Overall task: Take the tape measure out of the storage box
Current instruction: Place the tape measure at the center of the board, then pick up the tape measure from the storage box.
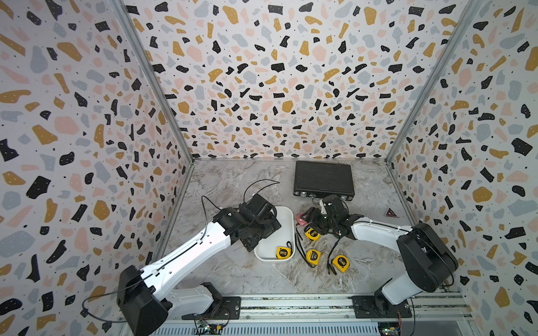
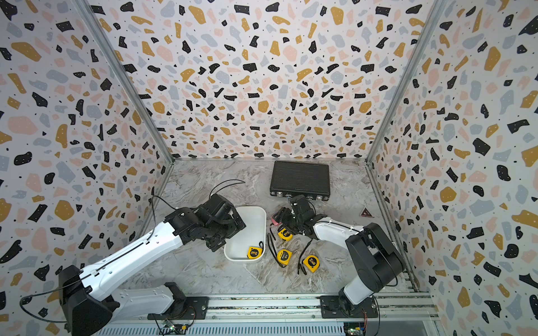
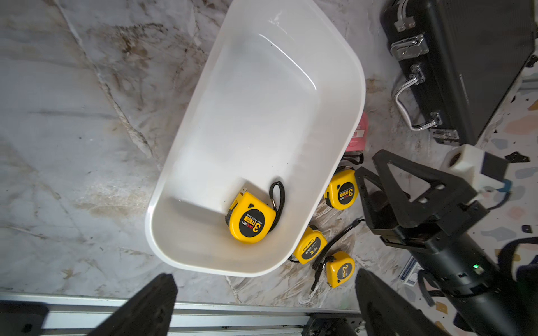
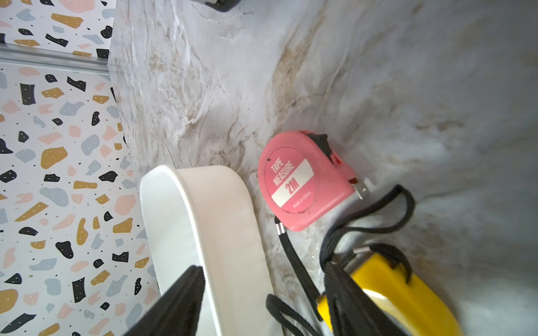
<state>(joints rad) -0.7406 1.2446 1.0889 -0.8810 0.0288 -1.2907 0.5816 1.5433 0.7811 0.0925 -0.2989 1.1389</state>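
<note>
One yellow tape measure [image 3: 250,218] lying flat in the storage box [image 3: 262,116], in its corner nearest the right arm's base. Over the box, left gripper [image 3: 266,276], jaws wide apart, empty. Beside the box's outer wall, right gripper [image 4: 263,269], jaws parted, clamping nothing, second yellow tape measure [image 4: 401,296] and pink tape measure [image 4: 302,180] close by.

The left arm [image 1: 189,256] stretches from the desk's near edge with the left jaws spread wide. The right arm [image 1: 375,229] folds inward, its right jaws parted and empty.
</note>
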